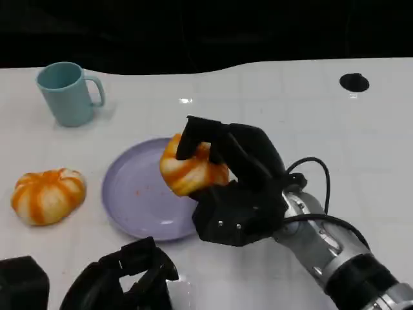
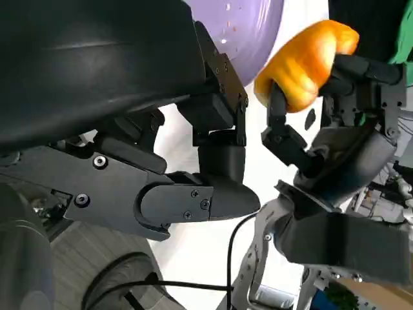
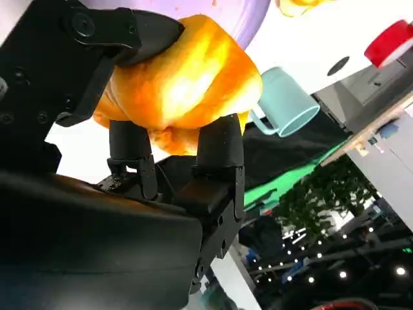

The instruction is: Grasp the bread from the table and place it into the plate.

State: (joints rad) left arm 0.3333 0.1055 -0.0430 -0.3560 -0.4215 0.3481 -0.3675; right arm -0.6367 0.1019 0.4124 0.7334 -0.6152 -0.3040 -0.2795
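At centre frame in the head view, the right hand (image 1: 235,187) holds an orange-striped bread (image 1: 190,169) over the right side of the lavender plate (image 1: 132,190), fingers curled tightly around it. A good release would lower it toward the plate's middle before opening. The left hand (image 1: 126,281), at lower left, holds nothing, its fingers loosely curled.
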